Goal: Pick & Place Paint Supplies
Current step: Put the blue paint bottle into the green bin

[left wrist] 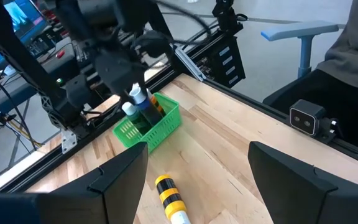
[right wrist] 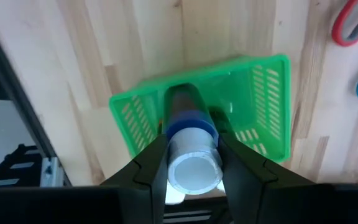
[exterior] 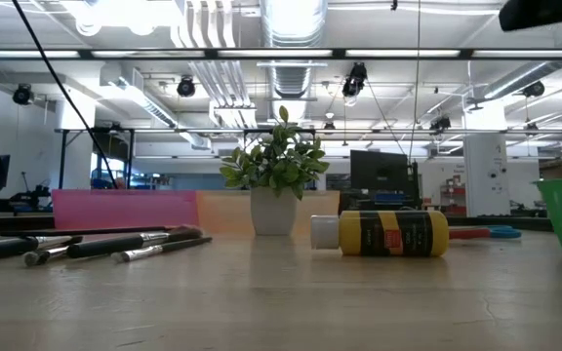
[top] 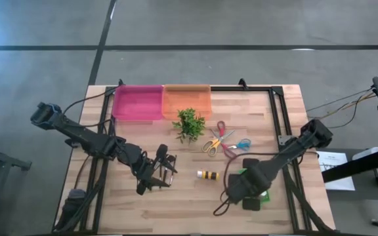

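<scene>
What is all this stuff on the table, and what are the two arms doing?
Pink tray: one, far edge.
Orange tray: one, beside the pink tray.
Plant: one, green, mid-table.
Scissors: three pairs, yellow, red, blue, right of the plant.
Yellow bottle: one, white cap, lying mid-table.
Brushes: several, dark-handled, under the left claw.
Green basket: one, near right, under the right claw.
Left claw: open, above the brushes.
Right claw: shut on a blue bottle, white cap, over the basket.

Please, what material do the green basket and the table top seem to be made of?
The green basket looks like moulded plastic: bright even colour, thin walls with slotted openings, slightly glossy. The table top seems to be wood, probably butcher-block: pale planks joined side by side with visible grain, matte finish.
</scene>
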Tool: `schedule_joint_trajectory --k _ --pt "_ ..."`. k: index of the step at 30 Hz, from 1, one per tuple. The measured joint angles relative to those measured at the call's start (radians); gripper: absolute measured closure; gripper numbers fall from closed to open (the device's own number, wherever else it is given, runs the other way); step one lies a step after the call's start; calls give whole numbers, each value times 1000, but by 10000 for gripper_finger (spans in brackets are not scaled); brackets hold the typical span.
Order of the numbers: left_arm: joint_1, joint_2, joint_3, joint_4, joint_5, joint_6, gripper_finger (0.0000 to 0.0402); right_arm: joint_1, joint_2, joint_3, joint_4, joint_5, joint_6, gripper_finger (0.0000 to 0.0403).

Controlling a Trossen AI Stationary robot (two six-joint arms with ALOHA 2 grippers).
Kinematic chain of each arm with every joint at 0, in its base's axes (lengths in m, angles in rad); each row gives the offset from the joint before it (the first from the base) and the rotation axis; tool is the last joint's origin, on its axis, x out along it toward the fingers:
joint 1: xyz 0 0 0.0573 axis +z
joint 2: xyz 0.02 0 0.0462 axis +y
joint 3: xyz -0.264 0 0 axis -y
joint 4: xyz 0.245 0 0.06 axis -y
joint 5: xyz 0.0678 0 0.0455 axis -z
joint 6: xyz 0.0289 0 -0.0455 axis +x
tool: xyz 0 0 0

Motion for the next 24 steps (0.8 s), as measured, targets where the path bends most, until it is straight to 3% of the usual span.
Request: schedule_joint_trajectory --k 24 --pt "0 0 -2 -2 0 -3 115 77 -9 -26 37 44 96 294"
